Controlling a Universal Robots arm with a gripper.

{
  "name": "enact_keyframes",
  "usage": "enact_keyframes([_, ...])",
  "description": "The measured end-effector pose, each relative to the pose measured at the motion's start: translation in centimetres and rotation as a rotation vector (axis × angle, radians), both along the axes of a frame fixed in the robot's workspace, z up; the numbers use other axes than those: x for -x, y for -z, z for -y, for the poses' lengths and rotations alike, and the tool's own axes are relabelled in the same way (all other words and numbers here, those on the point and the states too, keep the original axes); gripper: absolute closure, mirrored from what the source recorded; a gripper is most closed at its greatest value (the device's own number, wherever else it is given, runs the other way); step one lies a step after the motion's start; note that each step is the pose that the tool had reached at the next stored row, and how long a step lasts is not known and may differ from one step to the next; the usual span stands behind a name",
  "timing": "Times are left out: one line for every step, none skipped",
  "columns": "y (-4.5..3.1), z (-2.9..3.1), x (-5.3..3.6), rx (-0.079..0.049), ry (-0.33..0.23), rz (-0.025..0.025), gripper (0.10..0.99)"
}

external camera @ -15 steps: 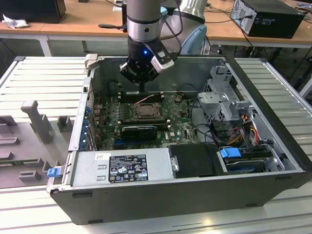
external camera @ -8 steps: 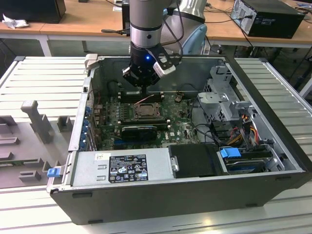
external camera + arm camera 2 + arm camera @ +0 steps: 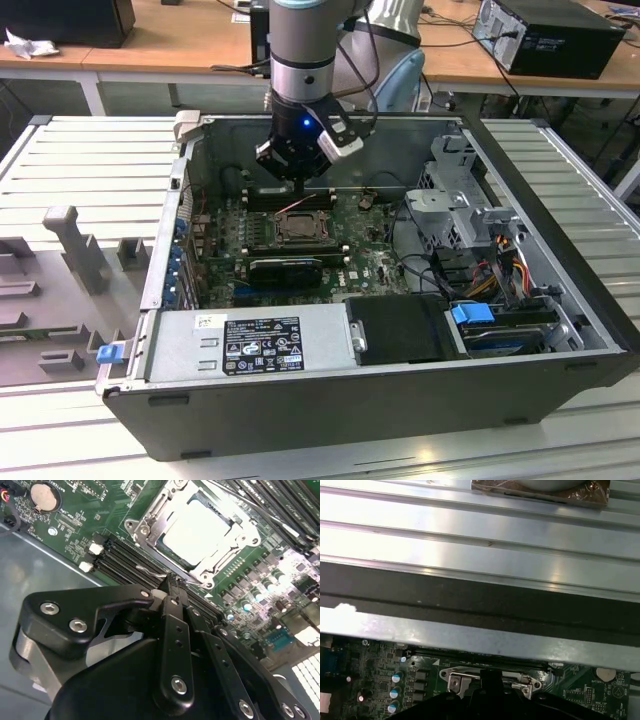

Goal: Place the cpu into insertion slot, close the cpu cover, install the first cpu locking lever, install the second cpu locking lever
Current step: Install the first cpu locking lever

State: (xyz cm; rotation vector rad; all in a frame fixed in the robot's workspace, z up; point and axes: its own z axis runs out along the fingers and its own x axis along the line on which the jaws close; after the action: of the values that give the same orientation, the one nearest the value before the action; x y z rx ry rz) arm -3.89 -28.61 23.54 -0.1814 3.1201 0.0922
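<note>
One cpu (image 3: 197, 527) lies flat in the single insertion slot (image 3: 136, 527) on the green motherboard (image 3: 75, 515). One cpu cover (image 3: 154, 509) is lowered around it, its window framing the chip. The one gripper (image 3: 170, 580) hangs over the socket edge beside the black memory slots (image 3: 125, 560). Its fingers are clenched together, tips at the hooked end of one wire locking lever (image 3: 147, 571). Whether the wire is pinched cannot be determined. Two white latch tabs (image 3: 95, 547) and one coin cell (image 3: 45, 495) lie nearby.

Bright, even room light — glare washes out the cpu (image 3: 197, 527) and streaks the ribbed metal surface (image 3: 470, 545).
</note>
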Motion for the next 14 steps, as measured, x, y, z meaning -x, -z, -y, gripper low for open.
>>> enact_keyframes([0.14,-0.12,-0.16,-0.002,0.000,0.0001,0.980])
enact_keyframes([0.21,-0.19,-0.25,-0.002,0.000,0.0001,0.980])
enact_keyframes([0.26,-0.27,-0.32,-0.003,0.000,0.0001,0.980])
enact_keyframes([0.34,-0.33,-0.43,-0.003,0.000,0.0001,0.980])
enact_keyframes([0.38,-0.35,-0.50,-0.003,0.000,0.0001,0.980])
enact_keyframes([0.42,-0.35,-0.58,-0.003,0.000,0.0000,0.980])
enact_keyframes([0.44,-0.35,-0.65,-0.003,0.000,0.0000,0.980])
enact_keyframes([0.45,-0.35,-0.73,-0.003,0.000,0.0000,0.980])
enact_keyframes([0.48,-0.35,-0.84,-0.003,0.000,0.0001,0.980])
enact_keyframes([0.49,-0.35,-0.92,-0.003,0.000,0.0002,0.980])
enact_keyframes([0.49,-0.35,-0.96,-0.003,0.000,0.0001,0.980])
enact_keyframes([0.50,-0.35,-1.00,-0.003,0.000,0.0001,0.980])
enact_keyframes([0.51,-0.35,-1.04,-0.003,0.000,0.0001,0.980])
enact_keyframes([0.52,-0.36,-1.07,-0.003,0.000,0.0001,0.980])
